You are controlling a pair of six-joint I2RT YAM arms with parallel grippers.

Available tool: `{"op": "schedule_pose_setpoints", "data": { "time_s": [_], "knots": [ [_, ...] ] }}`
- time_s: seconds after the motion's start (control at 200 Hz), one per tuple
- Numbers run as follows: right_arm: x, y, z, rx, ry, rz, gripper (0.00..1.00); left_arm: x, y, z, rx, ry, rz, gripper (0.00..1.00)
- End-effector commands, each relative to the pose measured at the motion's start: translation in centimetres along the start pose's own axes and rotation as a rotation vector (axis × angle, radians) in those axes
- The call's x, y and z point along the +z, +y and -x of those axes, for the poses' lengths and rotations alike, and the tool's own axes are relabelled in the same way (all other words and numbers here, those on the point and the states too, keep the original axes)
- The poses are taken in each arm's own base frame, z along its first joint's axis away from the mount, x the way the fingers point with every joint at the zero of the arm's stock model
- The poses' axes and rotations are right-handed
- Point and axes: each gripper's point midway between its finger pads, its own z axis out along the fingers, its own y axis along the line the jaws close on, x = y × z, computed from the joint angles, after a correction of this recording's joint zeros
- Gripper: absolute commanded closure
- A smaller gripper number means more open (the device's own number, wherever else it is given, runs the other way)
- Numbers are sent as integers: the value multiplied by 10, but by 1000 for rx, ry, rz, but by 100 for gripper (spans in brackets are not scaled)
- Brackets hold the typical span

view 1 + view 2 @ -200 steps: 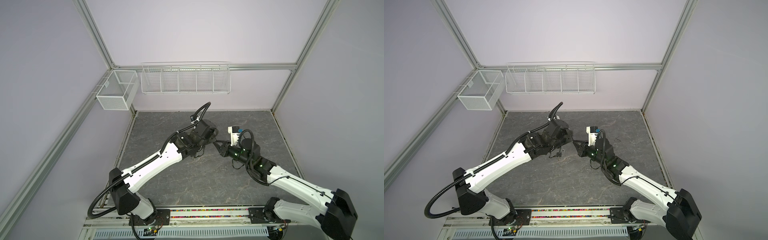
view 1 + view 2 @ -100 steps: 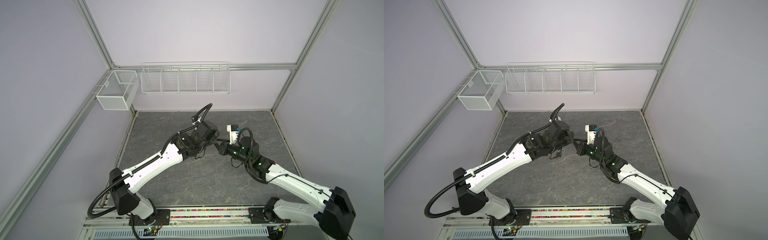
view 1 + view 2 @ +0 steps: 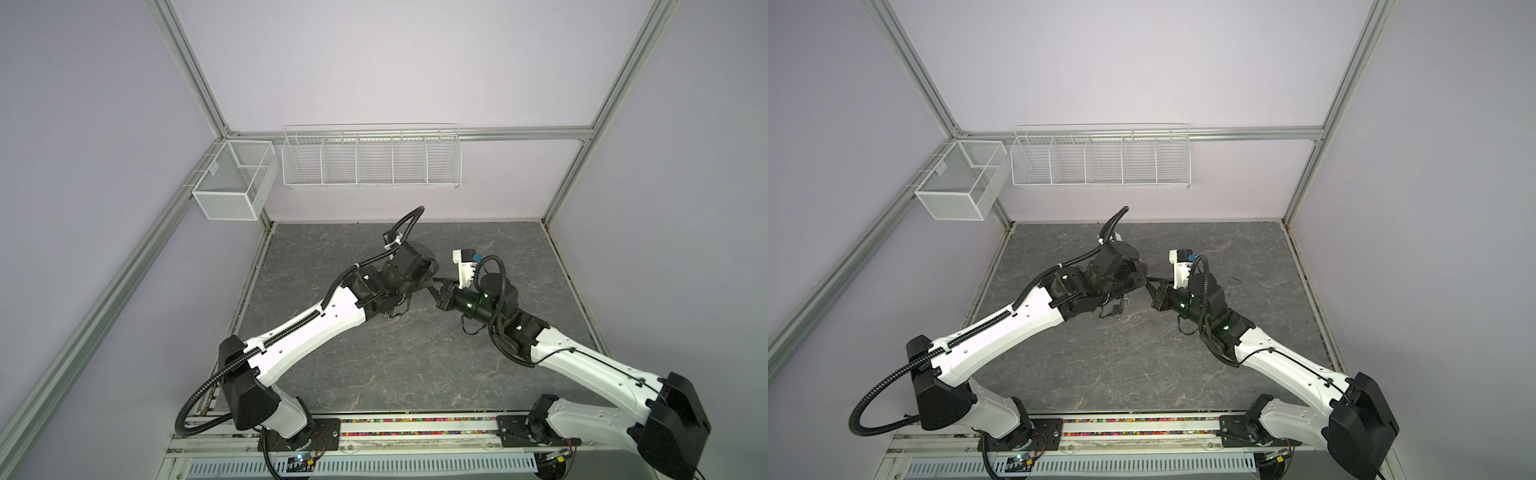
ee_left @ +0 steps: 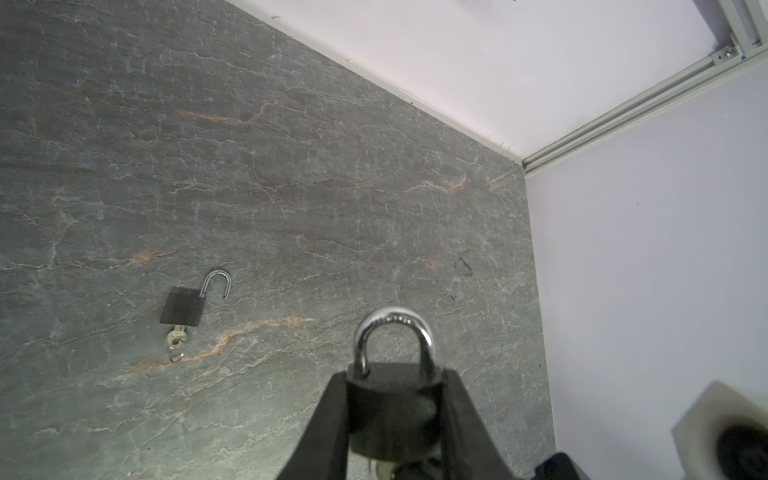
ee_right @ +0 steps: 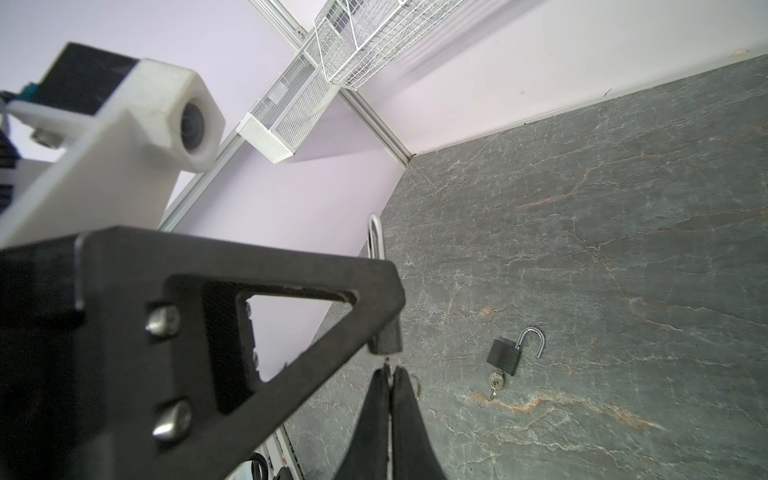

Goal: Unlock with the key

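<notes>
A black padlock [image 4: 392, 409] with its steel shackle [image 4: 392, 328] closed hangs above the table, and my left gripper [image 4: 395, 378] is shut on its body from both sides. In the right wrist view the bottom of the padlock [image 5: 388, 340] sits just beyond my right gripper [image 5: 390, 370]. Its jaws are pressed together on the thin key [image 5: 387, 358] under the lock, with the key ring [image 5: 417, 384] showing beside them. In both top views the two grippers [image 3: 432, 282] [image 3: 1152, 289] meet tip to tip over the middle of the table.
A second black padlock [image 4: 183, 307] [image 5: 505, 355] lies on the grey stone table [image 3: 374, 374] with its shackle swung open and a key in it. A wire shelf [image 3: 370, 160] hangs on the back wall and a mesh box [image 3: 232, 183] on the left wall.
My right gripper has shut its jaws under the held padlock. The left arm has barely shifted.
</notes>
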Motion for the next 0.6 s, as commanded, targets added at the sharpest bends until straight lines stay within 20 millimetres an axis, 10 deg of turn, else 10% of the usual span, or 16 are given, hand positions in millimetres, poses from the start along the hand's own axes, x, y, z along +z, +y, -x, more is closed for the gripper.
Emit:
{"op": "schedule_pose_setpoints", "data": {
  "time_s": [0.0, 0.595],
  "knots": [
    [0, 12, 22, -14, -67, 35, 94, -13, -19, -14, -13, 62, -83, 100],
    [2, 5, 6, 22, -22, 34, 89, -20, -30, 5, -44, 1, -129, 100]
  ]
}}
